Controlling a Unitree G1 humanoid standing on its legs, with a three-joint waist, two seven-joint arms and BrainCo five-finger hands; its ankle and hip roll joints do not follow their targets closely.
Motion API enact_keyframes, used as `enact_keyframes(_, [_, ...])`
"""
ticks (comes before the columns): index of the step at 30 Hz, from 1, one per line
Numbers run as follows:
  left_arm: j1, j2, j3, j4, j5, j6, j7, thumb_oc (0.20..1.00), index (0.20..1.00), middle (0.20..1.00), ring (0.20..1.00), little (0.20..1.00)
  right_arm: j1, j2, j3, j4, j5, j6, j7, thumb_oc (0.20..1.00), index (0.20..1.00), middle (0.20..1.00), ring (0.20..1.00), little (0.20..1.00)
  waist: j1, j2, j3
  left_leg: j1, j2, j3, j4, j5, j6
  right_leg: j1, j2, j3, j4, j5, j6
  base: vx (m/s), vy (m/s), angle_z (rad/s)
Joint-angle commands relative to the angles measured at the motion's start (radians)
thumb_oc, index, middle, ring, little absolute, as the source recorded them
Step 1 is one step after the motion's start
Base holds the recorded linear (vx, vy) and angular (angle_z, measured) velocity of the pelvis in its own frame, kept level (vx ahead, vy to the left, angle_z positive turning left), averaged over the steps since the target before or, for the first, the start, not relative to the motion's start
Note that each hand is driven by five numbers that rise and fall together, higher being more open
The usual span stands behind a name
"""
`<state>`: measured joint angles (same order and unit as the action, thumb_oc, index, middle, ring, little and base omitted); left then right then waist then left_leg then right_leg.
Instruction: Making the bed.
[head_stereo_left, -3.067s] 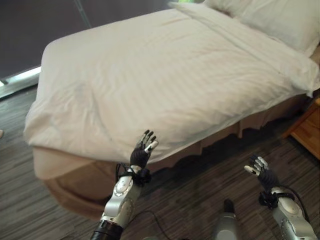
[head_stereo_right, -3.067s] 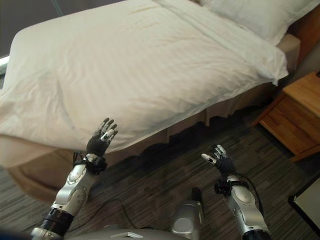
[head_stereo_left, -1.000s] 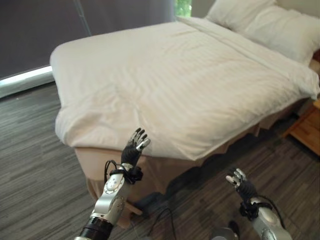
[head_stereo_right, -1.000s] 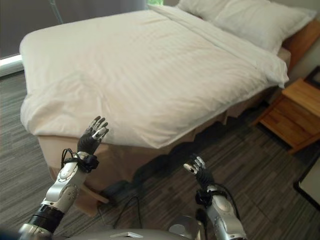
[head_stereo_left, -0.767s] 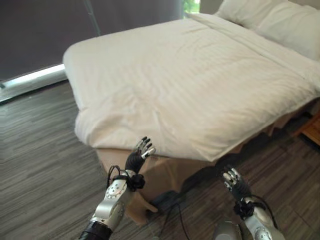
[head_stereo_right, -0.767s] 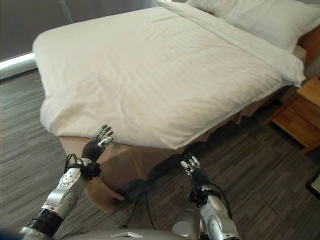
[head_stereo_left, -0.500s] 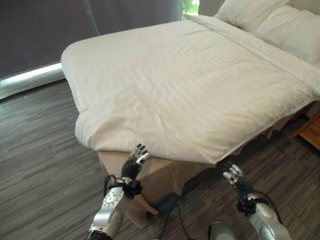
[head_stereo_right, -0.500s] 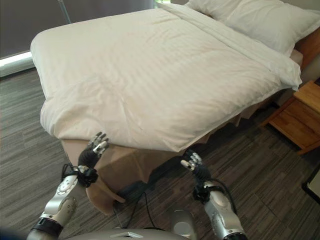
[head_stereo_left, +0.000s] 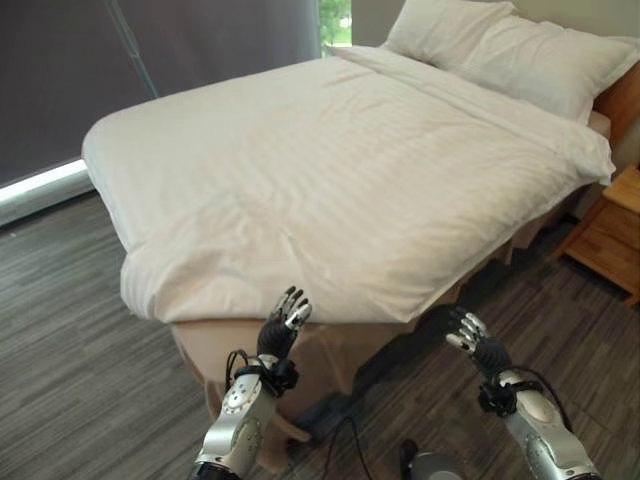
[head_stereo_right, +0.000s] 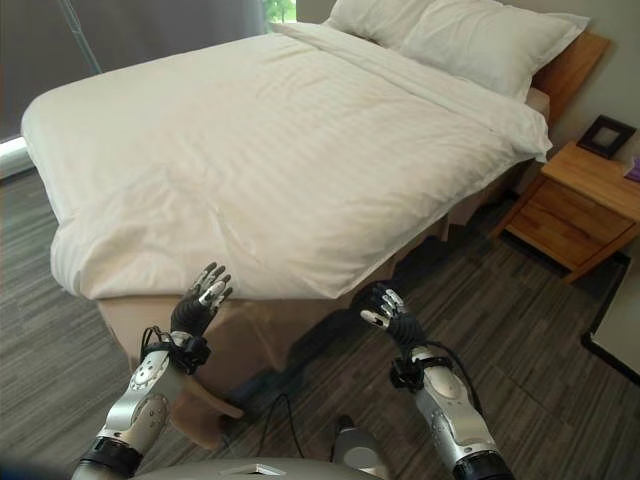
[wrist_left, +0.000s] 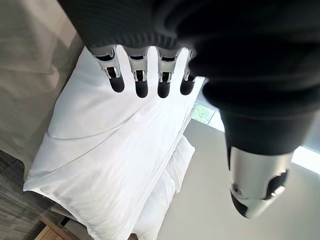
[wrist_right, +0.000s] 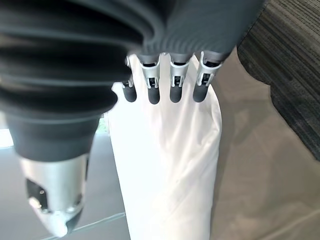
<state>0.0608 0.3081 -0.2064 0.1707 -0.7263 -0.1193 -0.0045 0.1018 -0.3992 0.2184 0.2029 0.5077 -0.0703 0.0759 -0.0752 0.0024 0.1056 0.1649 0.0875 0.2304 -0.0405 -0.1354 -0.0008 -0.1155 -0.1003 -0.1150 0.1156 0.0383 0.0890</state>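
Duvet (head_stereo_left: 330, 190) already spread flat across bed (head_stereo_left: 250, 350), with only faint creases near foot corner and pillows (head_stereo_left: 500, 50) set at head. Left hand (head_stereo_left: 283, 322) raised just short of hanging duvet edge at foot corner, fingers straight and relaxed, holding nothing. Right hand (head_stereo_left: 468, 337) likewise lifted beside side overhang, fingers spread loosely, empty. Nightstand (head_stereo_right: 570, 205) standing beyond, by head of bed. Judged nearly finished: perhaps only some smoothing or squaring of corner overhang left, both hands poised but not touching cloth.
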Motion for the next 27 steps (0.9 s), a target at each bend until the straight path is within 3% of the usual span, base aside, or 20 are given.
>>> enact_keyframes(1, [0.017, -0.002, 0.032, -0.038, -0.008, -0.047, -0.004, 1.000, 1.000, 1.000, 1.000, 1.000, -0.053, -0.019, 0.026, -0.032, -0.044, -0.047, 0.017, 1.000, 1.000, 1.000, 1.000, 1.000, 0.007, -0.034, -0.010, -0.052, -0.090, -0.066, -0.032, 0.131, 0.014, 0.159, 0.034, -0.038, -0.105, -0.010, 0.018, 0.03, -0.073, -0.12])
enact_keyframes(22, [0.032, -0.002, 0.020, -0.071, -0.002, -0.046, 0.006, 1.000, 1.000, 1.000, 1.000, 1.000, -0.034, -0.039, 0.055, -0.084, -0.075, -0.052, 0.030, 1.000, 1.000, 1.000, 1.000, 1.000, -0.003, -0.005, -0.006, -0.051, -0.087, -0.082, -0.045, 0.145, -0.005, 0.187, 0.050, -0.049, -0.147, -0.027, 0.000, 0.02, -0.047, 0.01])
enact_keyframes(27, [0.044, 0.009, 0.078, -0.109, 0.017, -0.067, 0.039, 1.000, 1.000, 1.000, 1.000, 1.000, -0.036, -0.051, 0.054, -0.084, -0.089, -0.051, 0.038, 1.000, 1.000, 1.000, 1.000, 1.000, 0.008, -0.003, -0.003, -0.059, -0.087, -0.095, -0.047, 0.154, -0.009, 0.193, 0.052, -0.070, -0.154, -0.029, -0.002, -0.01, -0.010, 0.02])
